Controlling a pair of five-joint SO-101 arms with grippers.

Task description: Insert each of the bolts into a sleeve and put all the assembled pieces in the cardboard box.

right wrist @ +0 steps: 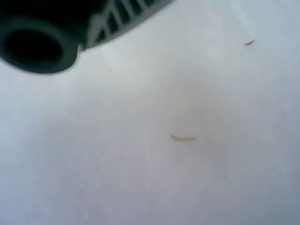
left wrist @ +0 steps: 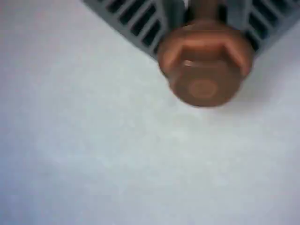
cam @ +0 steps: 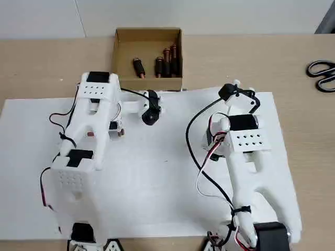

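**Left gripper** [left wrist: 204,21]: the jaws are closed on a copper-coloured hex-head metal bolt [left wrist: 204,70]. Two grey ribbed fingers [left wrist: 126,16] grip it by the shank, and the head faces the wrist camera. The bolt hangs close over the white paper sheet [left wrist: 93,154]. Whether it touches the sheet cannot be determined.

**Right gripper** [right wrist: 79,28]: the jaws hold a black cylindrical sleeve [right wrist: 33,44]. Its open bore faces the wrist camera, and a ribbed finger [right wrist: 117,18] lies against its side. The sleeve is also low over the sheet.

**High view:** the sheet covers the middle of the light wooden table [cam: 293,57].
- The left arm [cam: 89,130] stands over the sheet's left half and the right arm [cam: 246,151] over its right half.
- Both wrists are bent downward.
- The bolt and the sleeve are therefore well apart, not mated.

**Box:** the open brown cardboard box [cam: 146,83] rests on the table at the far edge of the sheet.
- It holds four assembled pieces [cam: 166,61], black sleeves with copper bolts in them.
- One lies alone [cam: 138,67] near the middle of the floor.
- The other three lie close together toward the wall on the right arm's side.

**Other items:** black-handled scissors [cam: 322,75] lie on the bare table, well away from the box and both arms.
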